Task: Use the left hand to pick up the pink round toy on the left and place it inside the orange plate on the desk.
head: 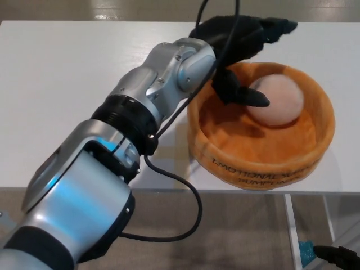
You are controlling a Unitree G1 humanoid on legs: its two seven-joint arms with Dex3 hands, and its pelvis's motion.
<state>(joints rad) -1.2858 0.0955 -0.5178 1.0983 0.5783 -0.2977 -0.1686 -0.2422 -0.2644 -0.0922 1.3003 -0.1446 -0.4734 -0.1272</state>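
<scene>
The pink round toy [277, 100] lies inside the orange plush plate [264, 160], towards its far side. My left arm reaches in from the lower left across the white desk [67, 73]. My left hand [242, 45] hovers over the plate's far left rim, open. Its fingers [273, 27] stretch out past the rim above the toy, and its thumb [244, 94] points at the toy's left side, at or very near its surface. A black part that looks like my right hand [337, 257] shows in the bottom right corner, below the desk edge.
The plate sits near the desk's front edge, right of centre. A black cable [185, 191] loops from my left forearm over the desk edge. A small teal object [304, 253] shows at my right hand's fingers, beside a desk leg [292, 225].
</scene>
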